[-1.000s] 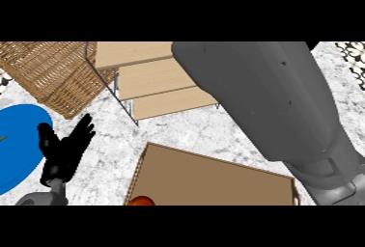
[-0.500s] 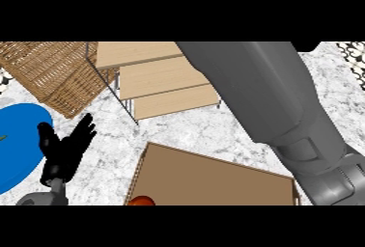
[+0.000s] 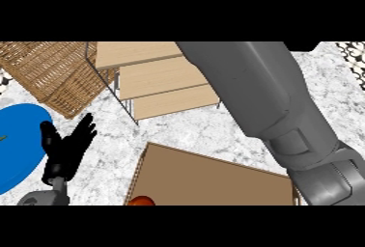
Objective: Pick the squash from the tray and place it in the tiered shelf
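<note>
The squash point(image 3: 141, 201) shows only as a small orange-red patch at the view's lower edge, on the near left corner of the brown wooden tray point(image 3: 206, 176). The tiered shelf point(image 3: 153, 77), with light wooden boards in a thin metal frame, stands beyond the tray at the top centre. My left hand point(image 3: 65, 147) rests open at the left, fingers up, apart from the tray. My right forearm point(image 3: 264, 101) crosses the view from the top centre to the lower right and borders the tray's right side. Its hand lies outside the view.
A wicker basket point(image 3: 50, 72) stands at the top left, beside the shelf. A blue plate point(image 3: 18, 144) lies at the left edge, next to my left hand. The counter point(image 3: 185, 130) is white marble.
My right forearm has shifted a little, and more of its wrist section shows at the lower right. The left hand, tray and squash have not moved.
</note>
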`<state>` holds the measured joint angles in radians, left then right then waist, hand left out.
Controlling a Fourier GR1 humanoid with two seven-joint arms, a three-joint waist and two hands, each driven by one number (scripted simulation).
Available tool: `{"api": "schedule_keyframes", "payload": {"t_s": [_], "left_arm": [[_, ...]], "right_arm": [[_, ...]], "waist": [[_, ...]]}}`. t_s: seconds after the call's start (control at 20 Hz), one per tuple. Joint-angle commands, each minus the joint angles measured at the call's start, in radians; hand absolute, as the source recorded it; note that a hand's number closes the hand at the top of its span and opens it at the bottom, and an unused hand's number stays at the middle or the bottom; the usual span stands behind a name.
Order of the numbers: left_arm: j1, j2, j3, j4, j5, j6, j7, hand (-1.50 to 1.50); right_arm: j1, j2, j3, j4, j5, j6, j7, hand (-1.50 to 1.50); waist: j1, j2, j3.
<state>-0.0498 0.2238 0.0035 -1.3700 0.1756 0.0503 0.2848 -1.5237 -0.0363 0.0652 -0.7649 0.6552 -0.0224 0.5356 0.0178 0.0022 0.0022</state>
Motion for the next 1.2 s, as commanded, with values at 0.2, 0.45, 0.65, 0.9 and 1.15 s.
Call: {"api": "schedule_keyframes", "payload": {"t_s": [0.2, 0.45, 0.65, 0.9, 1.15], "left_arm": [[0.010, 0.012, 0.022, 0.030, 0.000, -0.024, -0.014, 0.00], [0.011, -0.017, 0.006, 0.004, -0.005, -0.006, 0.001, 0.00], [-0.014, -0.004, 0.027, 0.027, -0.012, 0.006, 0.008, 0.00], [-0.035, -0.001, 0.035, 0.053, 0.005, -0.034, -0.012, 0.00], [-0.014, 0.002, 0.042, 0.028, 0.020, -0.046, 0.018, 0.00]], "right_arm": [[0.034, -0.005, -0.051, 0.023, -0.002, -0.055, -0.022, 1.50], [-0.042, -0.024, -0.172, 0.043, -0.062, -0.144, 0.021, -1.50], [-0.024, -0.006, -0.248, -0.001, -0.138, -0.213, -0.016, -1.50], [-0.028, 0.003, -0.320, -0.010, -0.222, -0.271, -0.030, -1.50], [0.001, -0.030, -0.343, -0.076, -0.206, -0.386, 0.008, -1.50]], "waist": [[-0.006, 0.000, -0.003], [0.006, 0.003, -0.003], [0.000, 0.003, -0.002], [-0.002, 0.005, -0.003], [-0.011, -0.002, -0.002]]}}
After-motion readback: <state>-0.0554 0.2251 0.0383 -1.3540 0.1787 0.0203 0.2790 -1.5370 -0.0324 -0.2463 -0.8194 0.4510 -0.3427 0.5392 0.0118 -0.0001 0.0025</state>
